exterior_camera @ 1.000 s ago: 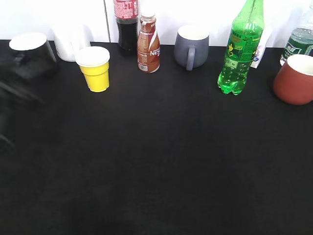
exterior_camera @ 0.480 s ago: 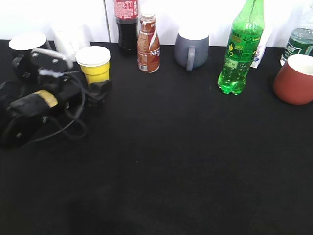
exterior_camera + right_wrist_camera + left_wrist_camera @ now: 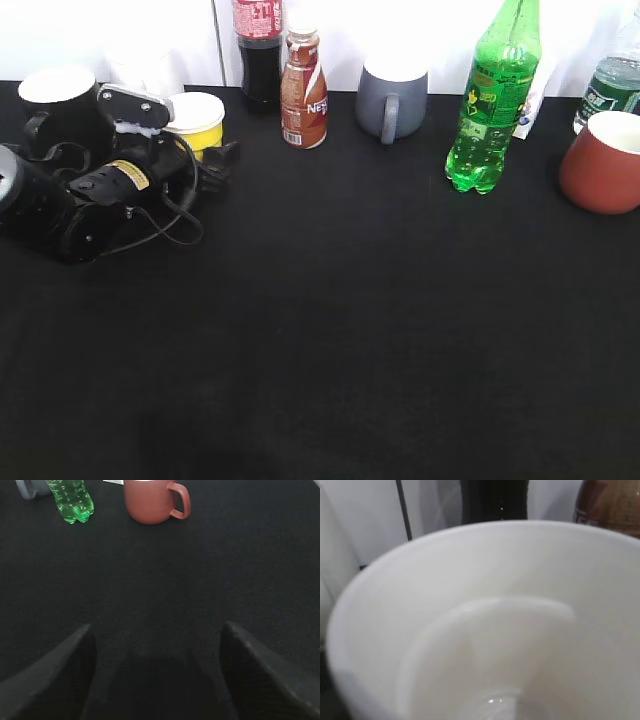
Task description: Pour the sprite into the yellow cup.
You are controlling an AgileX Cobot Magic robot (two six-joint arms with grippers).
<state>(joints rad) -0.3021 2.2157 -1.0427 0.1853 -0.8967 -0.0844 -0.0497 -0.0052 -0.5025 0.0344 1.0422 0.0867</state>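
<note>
The yellow cup (image 3: 203,118) stands at the back left of the black table, with its lower part hidden behind my left gripper (image 3: 210,157). One finger shows just right of the cup, and the jaws look open around it. The cup's white inside (image 3: 495,630) fills the left wrist view, where no fingers show. The sprite (image 3: 495,90), a tall green bottle, stands upright at the back right and also shows in the right wrist view (image 3: 70,497). My right gripper (image 3: 157,645) is open and empty, high over bare table in front of the sprite; it is out of the exterior view.
Along the back stand a black mug (image 3: 60,100), a white mug (image 3: 145,70), a cola bottle (image 3: 259,50), a brown drink bottle (image 3: 303,95), a grey mug (image 3: 392,100), a water bottle (image 3: 612,85) and a red mug (image 3: 600,165).
My left arm has swept in from the left edge and moved up to the yellow cup, its camera now looking into it. Bottles and mugs have not moved.
</note>
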